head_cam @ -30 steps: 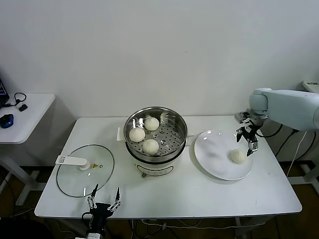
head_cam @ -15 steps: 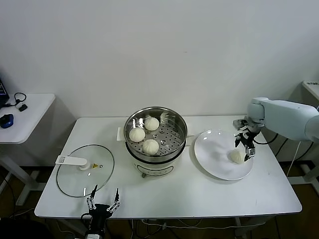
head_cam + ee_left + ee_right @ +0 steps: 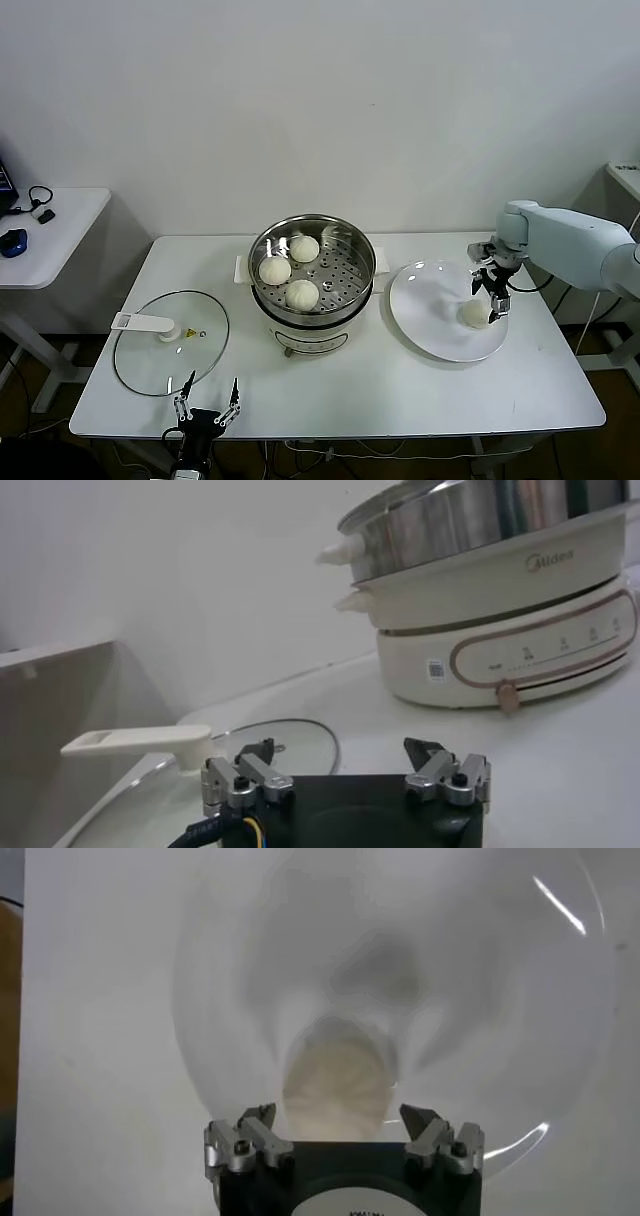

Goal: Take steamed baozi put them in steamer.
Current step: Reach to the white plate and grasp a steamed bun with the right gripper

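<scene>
Three cream-white steamed baozi (image 3: 287, 271) lie on the perforated tray inside the shiny steel steamer (image 3: 355, 243) at the table's middle. One more baozi (image 3: 474, 314) (image 3: 335, 1080) rests on the white plate (image 3: 425, 310) at the right. My right gripper (image 3: 488, 293) (image 3: 342, 1120) hangs open just above that baozi, its fingertips standing wide on either side of it without touching. My left gripper (image 3: 207, 397) (image 3: 344, 755) is parked open at the table's front edge, with nothing between its fingers.
A round glass lid (image 3: 165, 348) with a white handle lies flat on the table's left part, just beyond the left gripper. The steamer's white base (image 3: 520, 635) stands to that gripper's far right. A side desk (image 3: 50, 225) stands at the left.
My right gripper has come down and slightly inward over the plate, from above and behind the baozi to right over it. The left arm has not moved.
</scene>
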{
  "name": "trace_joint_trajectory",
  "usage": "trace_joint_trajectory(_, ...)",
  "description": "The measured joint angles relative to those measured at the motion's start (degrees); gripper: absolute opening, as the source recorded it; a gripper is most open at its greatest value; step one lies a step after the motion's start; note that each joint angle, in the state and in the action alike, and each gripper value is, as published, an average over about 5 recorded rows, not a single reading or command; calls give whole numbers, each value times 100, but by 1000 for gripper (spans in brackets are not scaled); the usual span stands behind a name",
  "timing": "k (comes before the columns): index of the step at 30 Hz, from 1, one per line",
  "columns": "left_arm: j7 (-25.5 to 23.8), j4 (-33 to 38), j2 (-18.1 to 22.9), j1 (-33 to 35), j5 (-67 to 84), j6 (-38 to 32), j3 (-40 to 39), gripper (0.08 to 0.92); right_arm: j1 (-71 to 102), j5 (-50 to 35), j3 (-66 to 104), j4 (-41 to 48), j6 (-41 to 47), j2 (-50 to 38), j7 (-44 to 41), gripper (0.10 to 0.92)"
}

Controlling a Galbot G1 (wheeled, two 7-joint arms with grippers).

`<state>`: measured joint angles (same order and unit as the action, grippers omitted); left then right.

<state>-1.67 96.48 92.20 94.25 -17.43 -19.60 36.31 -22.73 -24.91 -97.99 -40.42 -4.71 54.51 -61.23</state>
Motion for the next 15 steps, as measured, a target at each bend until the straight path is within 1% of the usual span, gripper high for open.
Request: trace_joint_trajectory(15, -3, 9, 0, -5, -8, 10, 3, 823, 131, 109, 157, 62, 48, -2, 21, 823)
